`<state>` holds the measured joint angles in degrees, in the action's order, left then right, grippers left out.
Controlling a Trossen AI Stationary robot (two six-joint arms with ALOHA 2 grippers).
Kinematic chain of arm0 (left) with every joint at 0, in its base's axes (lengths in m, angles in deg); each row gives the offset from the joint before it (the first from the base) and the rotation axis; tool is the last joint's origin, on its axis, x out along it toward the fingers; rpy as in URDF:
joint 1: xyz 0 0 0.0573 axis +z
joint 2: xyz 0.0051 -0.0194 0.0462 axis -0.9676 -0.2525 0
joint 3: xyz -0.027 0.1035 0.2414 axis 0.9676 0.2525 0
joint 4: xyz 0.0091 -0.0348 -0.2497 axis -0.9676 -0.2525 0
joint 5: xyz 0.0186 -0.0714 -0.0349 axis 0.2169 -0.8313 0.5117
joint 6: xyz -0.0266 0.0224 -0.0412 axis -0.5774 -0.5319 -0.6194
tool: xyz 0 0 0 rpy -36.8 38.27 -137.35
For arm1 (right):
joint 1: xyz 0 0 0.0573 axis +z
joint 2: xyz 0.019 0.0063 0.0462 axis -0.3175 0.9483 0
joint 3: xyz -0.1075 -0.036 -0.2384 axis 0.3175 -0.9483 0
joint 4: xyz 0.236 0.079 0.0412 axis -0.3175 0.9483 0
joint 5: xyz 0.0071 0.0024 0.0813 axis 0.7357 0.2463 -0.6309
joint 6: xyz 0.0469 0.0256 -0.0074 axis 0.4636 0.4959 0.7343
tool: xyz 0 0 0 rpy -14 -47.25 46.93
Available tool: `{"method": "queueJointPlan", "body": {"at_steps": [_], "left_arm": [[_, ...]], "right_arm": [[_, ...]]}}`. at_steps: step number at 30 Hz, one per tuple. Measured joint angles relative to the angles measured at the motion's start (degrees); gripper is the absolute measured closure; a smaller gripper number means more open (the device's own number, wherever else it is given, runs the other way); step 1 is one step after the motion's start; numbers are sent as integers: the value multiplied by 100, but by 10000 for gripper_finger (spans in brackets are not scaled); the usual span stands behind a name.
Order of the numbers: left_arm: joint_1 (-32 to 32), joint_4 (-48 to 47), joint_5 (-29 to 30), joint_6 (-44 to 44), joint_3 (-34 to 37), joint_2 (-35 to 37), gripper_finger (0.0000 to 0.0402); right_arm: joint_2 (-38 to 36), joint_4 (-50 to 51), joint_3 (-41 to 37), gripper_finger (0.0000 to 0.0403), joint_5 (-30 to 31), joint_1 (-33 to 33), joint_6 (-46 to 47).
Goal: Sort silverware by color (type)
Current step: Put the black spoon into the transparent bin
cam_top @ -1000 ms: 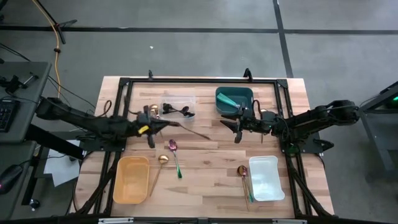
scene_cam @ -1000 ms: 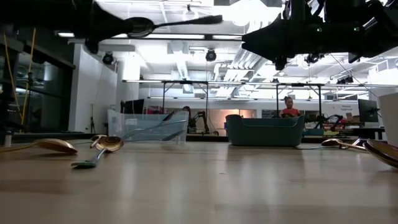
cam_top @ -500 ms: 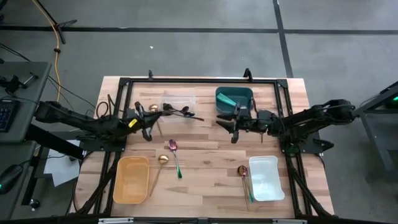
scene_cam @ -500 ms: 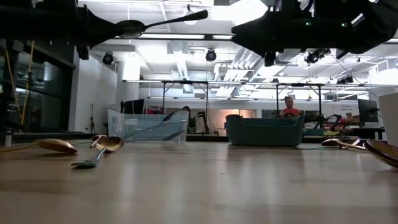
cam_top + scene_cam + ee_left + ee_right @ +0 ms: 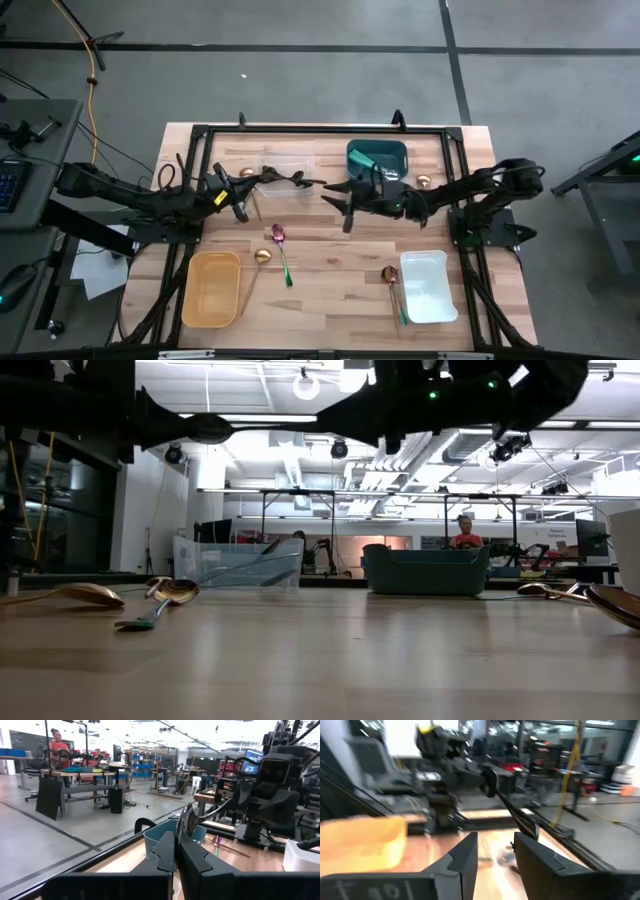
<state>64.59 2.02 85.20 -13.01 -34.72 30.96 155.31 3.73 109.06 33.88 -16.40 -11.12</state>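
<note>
High view. Desk (image 5: pixel 330 285) with four containers: clear tub (image 5: pixel 287 168) at the far side holding black pieces; teal bin (image 5: pixel 377 157) beside it; orange tub (image 5: pixel 210 290) and white tub (image 5: pixel 428 287) at the near side, contents not made out. Left gripper (image 5: pixel 243 200) closed on a black spoon (image 5: pixel 290 180), carried in the air at the clear tub's near edge, handle reaching toward the right arm. Right gripper (image 5: pixel 345 207) partly open, empty, at mid-desk just short of that handle. Loose on the desk: gold spoon (image 5: pixel 261 259), pink-purple spoon (image 5: pixel 277 234) with a teal-green handle (image 5: pixel 286 272), two more pieces (image 5: pixel 392 284) beside the white tub, gold items (image 5: pixel 423 182) near the teal bin and by the clear tub.

Low view. Black spoon (image 5: pixel 215 428) held high above the desk; loose spoons (image 5: pixel 170 592) on the desk below.

Left wrist view. Closed fingers (image 5: pixel 167 855) pinch the spoon bowl edge-on.

Right wrist view. Fingers (image 5: pixel 465 852) apart, nothing between; spoon handle ahead.

Status. Sorting partly done, judged: some black and teal pieces binned; about half a dozen pieces unsorted.
</note>
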Motion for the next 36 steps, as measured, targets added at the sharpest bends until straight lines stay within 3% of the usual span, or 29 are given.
{"method": "queueJointPlan", "body": {"at_steps": [6,19,24,36], "left_arm": [[0,-57,-102,-77,-2,-12,401],[-4,-93,107,218,-2,-17,401],[-4,-92,-220,262,-2,-17,401],[-2,132,-368,269,-4,-17,401]], "right_arm": [[200,369,385,281,739,136,-371],[97,368,407,281,1213,567,-1176],[99,272,407,281,1801,695,-1468],[99,709,407,281,1386,529,-775]]}}
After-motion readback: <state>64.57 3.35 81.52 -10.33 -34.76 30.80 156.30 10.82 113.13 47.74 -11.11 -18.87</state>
